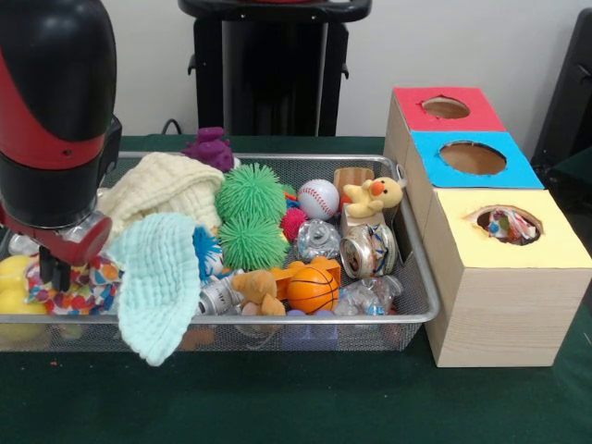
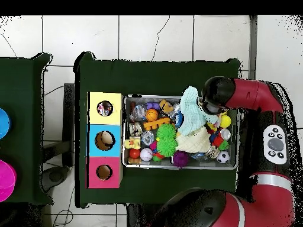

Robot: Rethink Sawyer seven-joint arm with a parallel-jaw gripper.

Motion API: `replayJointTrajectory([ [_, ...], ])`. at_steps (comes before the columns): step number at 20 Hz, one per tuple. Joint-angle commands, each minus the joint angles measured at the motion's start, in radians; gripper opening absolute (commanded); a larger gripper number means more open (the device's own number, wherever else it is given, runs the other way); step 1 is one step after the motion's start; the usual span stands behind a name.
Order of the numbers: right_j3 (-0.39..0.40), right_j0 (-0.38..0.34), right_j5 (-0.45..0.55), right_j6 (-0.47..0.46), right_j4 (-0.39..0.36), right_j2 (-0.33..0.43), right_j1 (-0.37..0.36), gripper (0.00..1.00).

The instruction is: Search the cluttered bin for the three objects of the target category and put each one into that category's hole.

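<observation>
Claw (image 1: pixel 57 270): low over the wire bin's (image 1: pixel 421 319) end farthest from the boxes; it is clenched.
Target category: not evident.
Likely targets: crushed cans (image 1: pixel 367 250) lie at the bin's opposite end, beside the yellow box (image 1: pixel 504 277).
Holes: yellow box holds something; blue box (image 2: pixel 105 140) too; red box (image 2: pixel 104 172) looks empty.

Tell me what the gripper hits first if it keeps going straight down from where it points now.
Probably the colourful patterned cloth at the bin's end farthest from the boxes: the gripper hangs right over it, beside the mint cloth. Depth is unclear.
</observation>
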Motion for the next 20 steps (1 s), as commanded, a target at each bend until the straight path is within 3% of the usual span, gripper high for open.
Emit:
replayJointTrajectory([
  [1, 0.093, -0.001, 0.13, -0.275, 0.028, 0.082, 0.009, 0.0],
  [6, 0.099, 0.011, 0.102, -0.249, 0.019, 0.074, -0.015, 0.0],
  [13, 0.162, 0.046, -0.04, -0.208, -0.002, 0.061, -0.172, 0.0],
  [20, 0.134, 0.068, -0.02, -0.231, -0.001, 0.074, -0.247, 0.0],
])
